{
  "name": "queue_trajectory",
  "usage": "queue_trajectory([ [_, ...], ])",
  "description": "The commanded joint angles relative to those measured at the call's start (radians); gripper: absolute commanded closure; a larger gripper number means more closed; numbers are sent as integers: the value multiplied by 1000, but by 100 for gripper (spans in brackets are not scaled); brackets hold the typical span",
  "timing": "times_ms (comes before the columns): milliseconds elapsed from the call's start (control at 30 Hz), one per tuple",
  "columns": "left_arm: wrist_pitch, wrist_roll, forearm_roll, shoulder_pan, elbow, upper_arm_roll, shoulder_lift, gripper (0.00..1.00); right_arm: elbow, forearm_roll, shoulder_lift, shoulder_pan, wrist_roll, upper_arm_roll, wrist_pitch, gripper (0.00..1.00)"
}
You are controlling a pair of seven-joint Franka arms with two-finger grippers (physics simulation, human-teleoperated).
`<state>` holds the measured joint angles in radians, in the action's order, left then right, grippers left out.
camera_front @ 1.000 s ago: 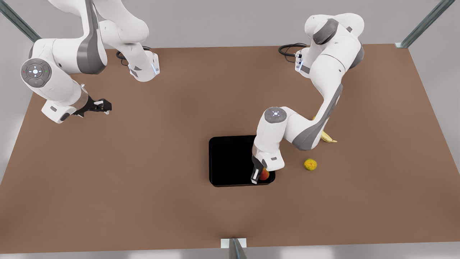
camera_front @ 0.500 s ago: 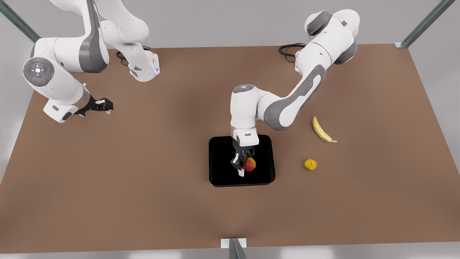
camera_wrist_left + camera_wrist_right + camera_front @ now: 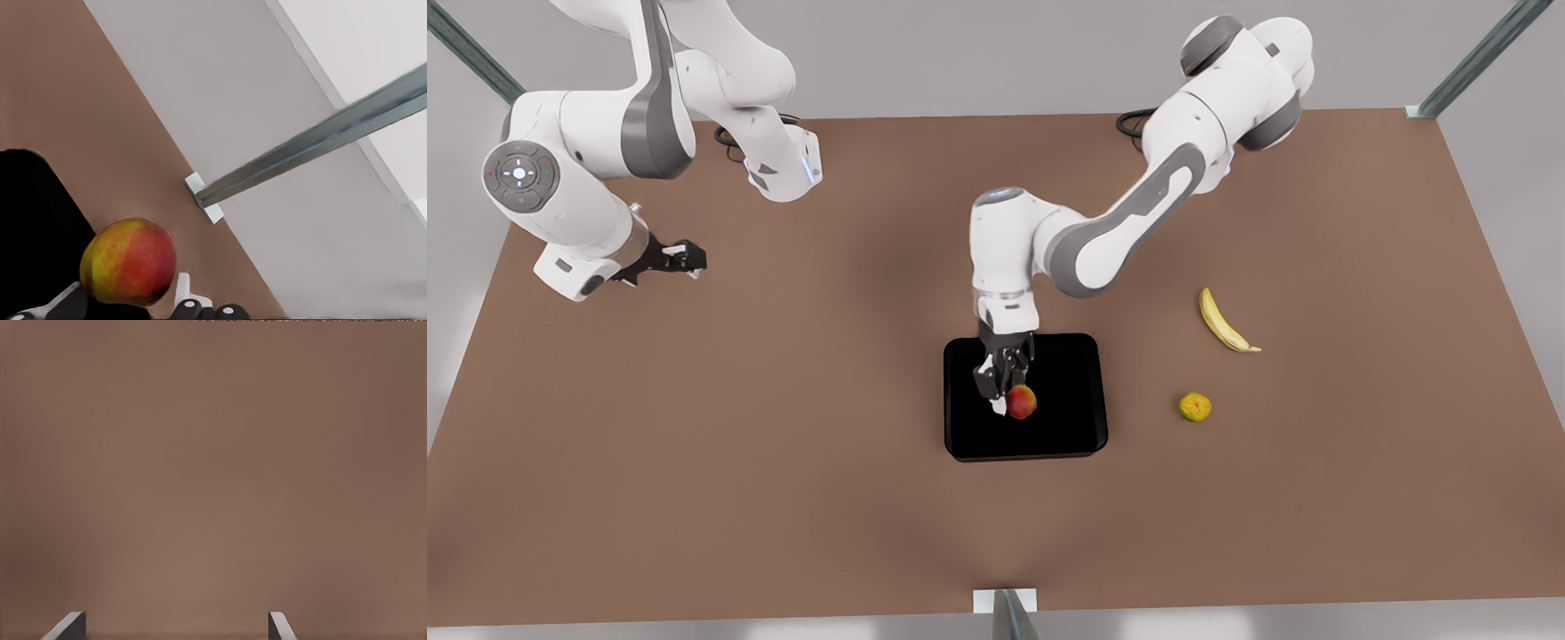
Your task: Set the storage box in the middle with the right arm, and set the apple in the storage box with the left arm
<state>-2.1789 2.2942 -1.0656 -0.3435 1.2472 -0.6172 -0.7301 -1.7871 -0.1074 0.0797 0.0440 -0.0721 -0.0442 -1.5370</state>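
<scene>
The left gripper (image 3: 1010, 402) is pinching the small red-and-yellow apple (image 3: 1022, 402) over the glossy black rectangular storage box (image 3: 1067, 436), which is sitting mid-table on the brown tabletop (image 3: 783, 444). The right gripper (image 3: 685, 260), fingers spread, is waiting at the front view's left.

The brown table (image 3: 783, 444) carries the storage box (image 3: 969, 436) near its middle; a banana (image 3: 1221, 323) and an orange fruit (image 3: 1195, 406) lie beside.

left pincer (image 3: 127, 303) cut off by frame edge, storage box (image 3: 40, 227) partly cropped
</scene>
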Motion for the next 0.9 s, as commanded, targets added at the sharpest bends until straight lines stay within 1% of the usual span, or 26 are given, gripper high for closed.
queue_trajectory([
  [0,21,-30,941,-3,0,-1,-2,0,0,0,0,1,0,0,0,0],
  [367,22,-47,931,-9,-2,10,17,0,3,0,-1,1,0,0,-3,0],
  [467,25,-55,900,-2,-6,14,26,0,3,2,-1,1,2,0,-3,0],
  [500,37,-58,846,3,-5,14,35,0,3,2,-3,1,8,0,-5,0],
  [533,80,-71,811,6,-5,54,49,0,3,2,-3,1,8,0,-5,0],
  [567,126,-79,811,17,-12,68,69,0,3,3,-3,1,8,0,-5,0],
  [600,163,-85,809,27,-14,106,86,0,3,2,-1,-1,8,0,-3,0],
  [633,157,-157,811,69,-5,140,130,0,3,3,-3,1,8,0,-6,0],
  [667,162,-373,852,87,38,177,205,0,5,5,-1,1,9,0,-5,0],
  [700,160,-677,960,92,162,292,322,0,6,8,-1,1,14,0,-5,0],
  [733,162,-913,978,104,261,339,406,0,6,8,-1,1,15,0,-8,0],
  [767,180,-1077,983,145,296,349,449,0,6,8,-3,1,15,0,-9,0],
  [800,230,-1342,1023,185,334,362,504,0,6,8,-5,1,15,0,-12,0],
  [833,330,-1629,1075,189,360,415,564,0,6,8,-6,1,15,0,-20,0],
  [867,478,-1903,1101,189,359,482,621,0,9,11,-1,1,15,0,-11,0],
])
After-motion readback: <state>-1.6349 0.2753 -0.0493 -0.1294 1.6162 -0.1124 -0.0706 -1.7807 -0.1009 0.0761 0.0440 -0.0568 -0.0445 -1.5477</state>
